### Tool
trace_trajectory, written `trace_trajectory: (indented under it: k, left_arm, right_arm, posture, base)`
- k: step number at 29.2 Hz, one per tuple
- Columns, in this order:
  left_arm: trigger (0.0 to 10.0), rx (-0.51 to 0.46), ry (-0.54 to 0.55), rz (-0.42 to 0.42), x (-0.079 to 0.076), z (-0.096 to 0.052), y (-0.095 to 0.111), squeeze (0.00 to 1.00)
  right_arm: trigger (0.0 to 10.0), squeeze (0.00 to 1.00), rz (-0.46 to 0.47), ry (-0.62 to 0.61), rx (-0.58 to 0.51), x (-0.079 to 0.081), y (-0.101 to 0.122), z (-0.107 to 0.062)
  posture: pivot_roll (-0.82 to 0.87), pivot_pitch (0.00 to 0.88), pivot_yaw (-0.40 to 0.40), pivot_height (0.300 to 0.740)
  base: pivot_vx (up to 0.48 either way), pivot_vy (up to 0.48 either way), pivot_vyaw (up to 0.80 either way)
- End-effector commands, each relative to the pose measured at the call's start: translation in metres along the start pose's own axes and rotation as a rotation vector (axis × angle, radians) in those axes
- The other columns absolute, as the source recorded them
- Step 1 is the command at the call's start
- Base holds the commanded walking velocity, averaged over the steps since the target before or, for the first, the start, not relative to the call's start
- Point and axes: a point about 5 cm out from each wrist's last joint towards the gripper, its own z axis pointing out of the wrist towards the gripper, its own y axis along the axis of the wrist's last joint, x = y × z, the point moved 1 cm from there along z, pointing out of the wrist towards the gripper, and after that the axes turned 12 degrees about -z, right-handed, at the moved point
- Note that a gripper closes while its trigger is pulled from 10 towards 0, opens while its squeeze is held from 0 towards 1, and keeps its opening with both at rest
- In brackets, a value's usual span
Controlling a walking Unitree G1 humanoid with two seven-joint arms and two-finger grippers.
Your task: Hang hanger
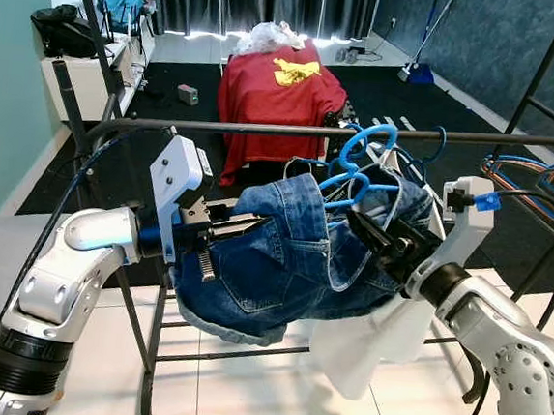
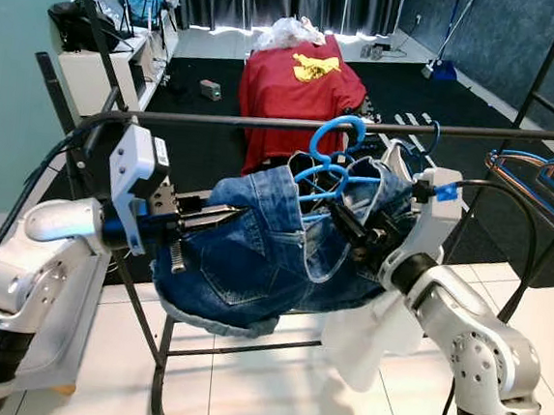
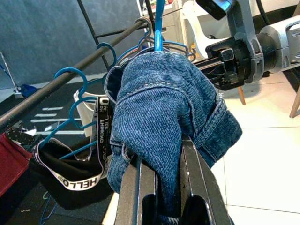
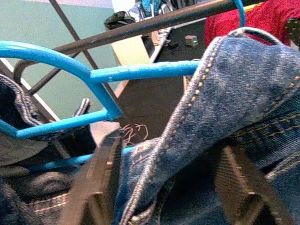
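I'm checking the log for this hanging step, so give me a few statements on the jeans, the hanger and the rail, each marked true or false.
1. The left gripper has denim of the jeans between its fingers. True.
2. The hanger carrying the jeans is red. False: it is blue.
3. The blue hanger's hook sits at the dark rail. True.
4. The right gripper hangs idle, away from the jeans. False: its fingers are at the denim by the hanger.
5. A red cloth drapes something on the floor beyond the rail. True.
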Motion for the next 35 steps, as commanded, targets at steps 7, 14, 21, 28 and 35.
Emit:
trace_trajectory:
  k: [7, 14, 21, 28, 35]
  left_arm:
    - [10.0, -0.025, 0.056, 0.049, 0.008, -0.007, 0.008, 0.00]
    - [10.0, 0.000, 0.127, 0.051, 0.018, -0.016, 0.002, 0.00]
    - [10.0, 0.062, 0.264, 0.022, 0.041, -0.048, -0.015, 0.00]
    - [10.0, 0.106, 0.165, -0.042, 0.030, -0.073, -0.017, 0.00]
    - [10.0, 0.016, 0.082, -0.100, 0.023, -0.079, -0.001, 0.00]
  right_arm:
    - [0.0, 0.00, -0.022, -0.106, 0.015, -0.016, 0.004, -0.001]
    - [0.0, 0.00, -0.031, -0.166, -0.002, -0.024, 0.009, -0.002]
    - [0.0, 0.00, -0.041, -0.288, -0.076, -0.043, 0.024, -0.006]
    - [0.0, 0.00, -0.047, -0.341, -0.106, -0.054, 0.030, -0.010]
    - [0.0, 0.00, -0.007, -0.348, -0.090, -0.055, 0.026, -0.007]
  posture:
    - [0.11, 0.000, 0.007, 0.740]
    - [0.11, 0.000, 0.005, 0.740]
    - [0.12, 0.000, 0.010, 0.740]
    - [0.15, 0.000, 0.003, 0.740]
    - [0.17, 0.000, -0.003, 0.740]
  base:
    - [0.000, 0.000, 0.00]
    - [0.000, 0.000, 0.00]
    - [0.000, 0.000, 0.00]
    - [0.000, 0.000, 0.00]
    - [0.000, 0.000, 0.00]
